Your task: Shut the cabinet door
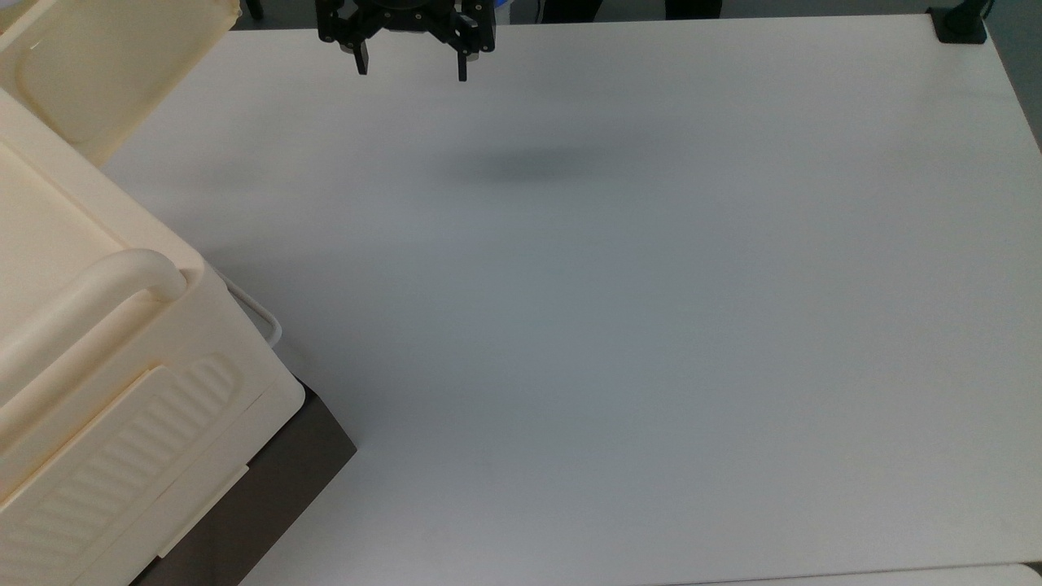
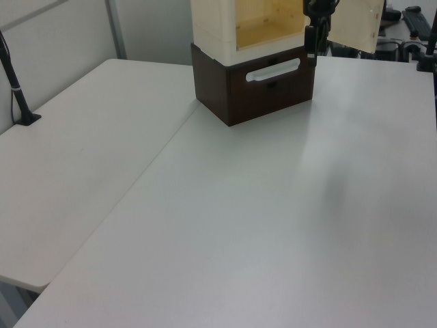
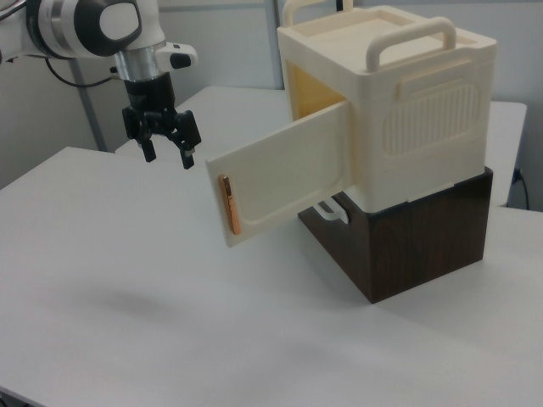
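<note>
my gripper (image 3: 168, 157) hanging above the table (image 1: 610, 325) with fingers spread and holding nothing, cabinet door (image 3: 284, 174) swung wide open, cabinet (image 3: 407, 136) just sitting on its dark base

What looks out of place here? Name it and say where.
The cabinet door stands swung wide open from the cabinet, leaving the yellowish interior exposed. The gripper hangs open in the air beside the door's free edge, touching nothing.

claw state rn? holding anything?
Claw: open, empty, in the air, apart from the cabinet door, which stands open.
</note>
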You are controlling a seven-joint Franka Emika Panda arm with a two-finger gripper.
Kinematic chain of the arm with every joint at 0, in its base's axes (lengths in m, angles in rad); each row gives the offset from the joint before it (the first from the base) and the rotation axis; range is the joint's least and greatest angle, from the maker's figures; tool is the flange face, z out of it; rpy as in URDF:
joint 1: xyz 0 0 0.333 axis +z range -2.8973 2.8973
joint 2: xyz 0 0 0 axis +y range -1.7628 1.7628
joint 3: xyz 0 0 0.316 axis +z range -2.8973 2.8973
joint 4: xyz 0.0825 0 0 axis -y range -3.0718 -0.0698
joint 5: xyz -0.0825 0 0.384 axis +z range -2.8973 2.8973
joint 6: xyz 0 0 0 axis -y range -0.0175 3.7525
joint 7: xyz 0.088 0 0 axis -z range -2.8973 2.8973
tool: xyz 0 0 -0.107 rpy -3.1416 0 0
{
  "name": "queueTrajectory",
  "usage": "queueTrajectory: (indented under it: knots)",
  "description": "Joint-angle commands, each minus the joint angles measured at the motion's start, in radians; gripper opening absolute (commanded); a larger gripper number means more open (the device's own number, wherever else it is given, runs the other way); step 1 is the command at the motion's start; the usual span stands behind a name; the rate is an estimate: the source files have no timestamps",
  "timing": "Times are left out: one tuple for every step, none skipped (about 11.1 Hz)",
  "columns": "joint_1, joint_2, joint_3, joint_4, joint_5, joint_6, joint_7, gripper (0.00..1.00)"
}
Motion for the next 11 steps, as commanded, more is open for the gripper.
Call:
queueTrajectory:
  knots:
    - [-0.015, -0.025, 0.011, -0.024, -0.012, -0.003, 0.019, 1.0]
    - [-0.013, -0.025, 0.011, -0.024, -0.012, -0.003, 0.019, 1.0]
    - [-0.012, -0.025, 0.011, -0.024, -0.013, -0.007, 0.019, 1.0]
    - [-0.012, -0.025, 0.011, -0.024, -0.012, -0.01, 0.019, 1.0]
    - [-0.012, -0.025, 0.011, -0.024, -0.013, -0.01, 0.019, 1.0]
    - [-0.012, -0.025, 0.011, -0.024, -0.013, -0.01, 0.014, 1.0]
    - [-0.012, -0.025, 0.011, -0.026, -0.013, -0.008, 0.004, 0.77]
    - [-0.012, -0.025, 0.011, -0.026, -0.013, -0.005, 0.002, 0.35]
    - [-0.012, -0.022, 0.011, -0.026, -0.013, -0.003, -0.004, 0.03]
    - [-0.012, -0.022, 0.011, -0.024, -0.013, -0.003, -0.004, 0.0]
    - [-0.01, -0.022, 0.011, -0.026, -0.013, -0.003, -0.004, 0.0]
